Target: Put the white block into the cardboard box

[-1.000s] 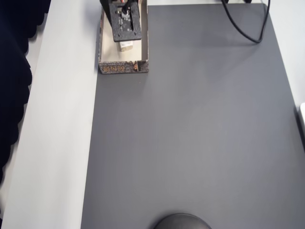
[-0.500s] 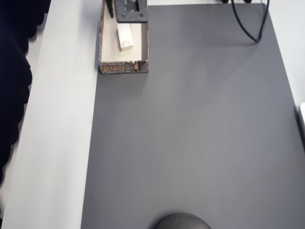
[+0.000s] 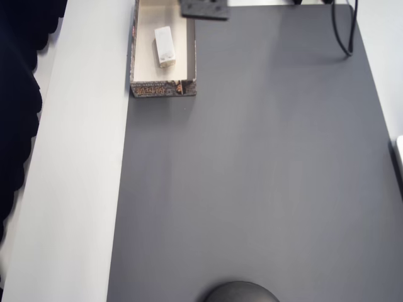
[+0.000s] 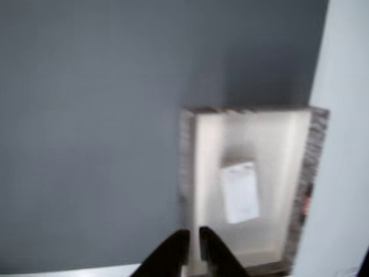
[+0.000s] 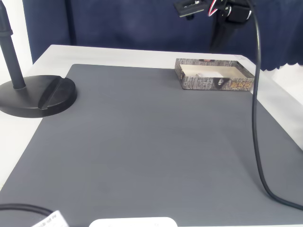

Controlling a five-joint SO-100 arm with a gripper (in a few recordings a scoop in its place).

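Block (image 3: 164, 45) lies flat inside box (image 3: 163, 89), slightly askew, clear of the walls. Gripper (image 4: 192, 245) above the box's near end, fingertips pressed together, holding nothing.

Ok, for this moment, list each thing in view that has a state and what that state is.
block: lying flat inside the box, released, touching nothing but the floor.
box: lidless, upright on the mat's corner, holding the block.
end effector: shut, empty, above the box and apart from the block.
mat: flat on the table.
cable: slack, trailing across the mat's right side in the fixed view.
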